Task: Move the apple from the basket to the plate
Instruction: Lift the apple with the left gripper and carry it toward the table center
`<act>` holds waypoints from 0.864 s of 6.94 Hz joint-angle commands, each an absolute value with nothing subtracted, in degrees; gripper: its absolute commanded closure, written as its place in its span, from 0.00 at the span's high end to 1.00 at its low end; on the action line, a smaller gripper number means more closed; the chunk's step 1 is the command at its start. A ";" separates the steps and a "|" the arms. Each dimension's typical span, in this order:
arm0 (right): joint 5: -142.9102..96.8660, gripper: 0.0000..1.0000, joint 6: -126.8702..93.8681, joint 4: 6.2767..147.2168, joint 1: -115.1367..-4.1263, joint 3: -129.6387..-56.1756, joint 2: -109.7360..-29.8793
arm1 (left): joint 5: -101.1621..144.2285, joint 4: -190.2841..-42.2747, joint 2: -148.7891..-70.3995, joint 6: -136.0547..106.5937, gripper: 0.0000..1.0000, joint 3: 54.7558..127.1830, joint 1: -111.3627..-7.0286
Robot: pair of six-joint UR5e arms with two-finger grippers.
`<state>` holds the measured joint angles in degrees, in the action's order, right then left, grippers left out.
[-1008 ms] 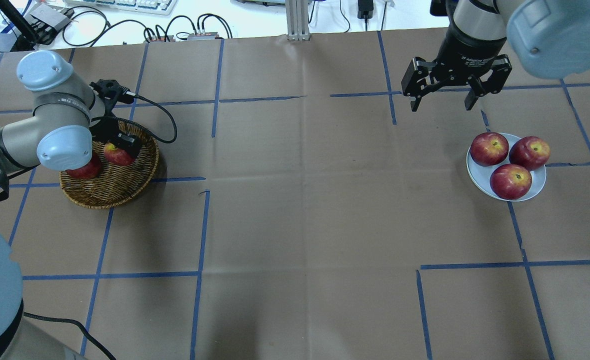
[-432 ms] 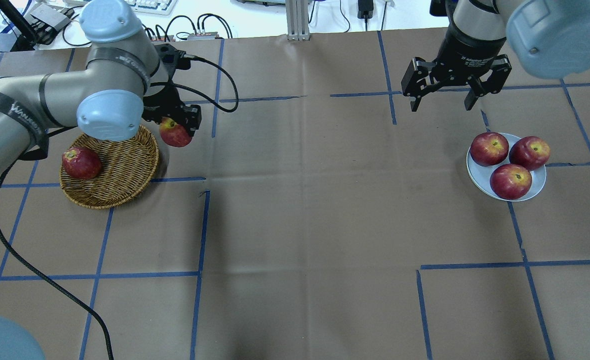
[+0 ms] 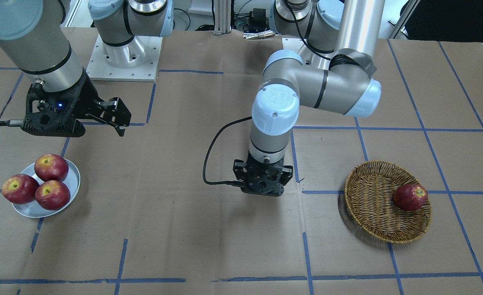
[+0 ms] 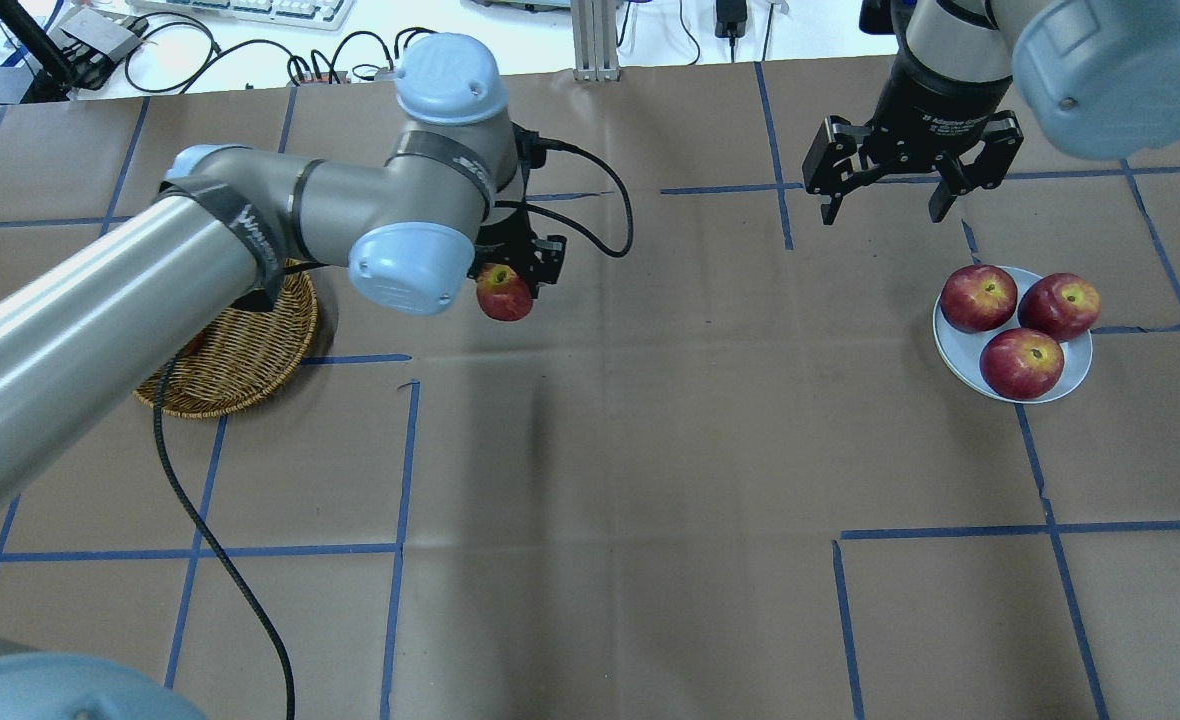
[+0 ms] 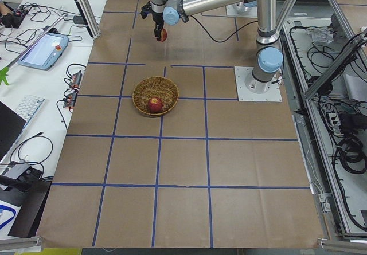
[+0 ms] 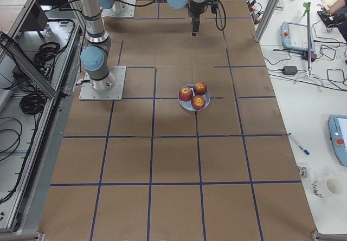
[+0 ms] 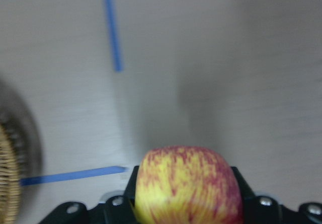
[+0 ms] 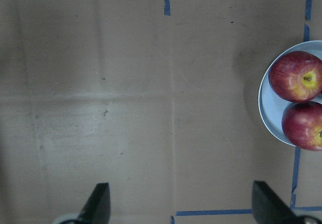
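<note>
My left gripper (image 4: 512, 280) is shut on the apple (image 4: 503, 293), red with yellow streaks, and holds it in the air above the table, right of the wicker basket (image 4: 240, 360). The apple fills the bottom of the left wrist view (image 7: 187, 186). In the front view the gripper (image 3: 263, 189) hides the apple. The pale plate (image 4: 960, 352) at the right holds three red apples (image 4: 1021, 362). My right gripper (image 4: 885, 205) is open and empty, behind the plate.
One dark red apple (image 3: 410, 197) lies in the basket (image 3: 372, 205). The plate (image 3: 71, 180) with its three apples also shows in the front view. Blue tape lines (image 4: 400, 470) cross the brown paper table. Cables and equipment (image 4: 370, 45) lie beyond the far edge.
My left arm has lifted the apple out of the basket and carried it to the right, past the basket's rim. The right arm has not moved.
</note>
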<state>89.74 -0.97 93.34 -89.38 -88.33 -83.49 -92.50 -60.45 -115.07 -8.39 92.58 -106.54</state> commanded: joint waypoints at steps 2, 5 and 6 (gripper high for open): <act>89.74 1.00 -0.97 93.34 -89.38 -88.42 -83.50 | -92.37 -59.07 -123.03 -17.04 0.61 88.68 -113.72; 89.74 1.00 -0.97 93.34 -89.38 -88.42 -83.50 | -92.29 -54.32 -125.77 -18.46 0.61 88.68 -114.96; 89.74 1.00 -0.97 93.34 -89.38 -88.33 -83.50 | -92.29 -53.27 -126.21 -18.37 0.61 88.59 -114.96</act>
<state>89.74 -0.97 93.34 -89.38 -88.38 -83.49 -92.30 -54.42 -125.67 -18.50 88.67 -114.88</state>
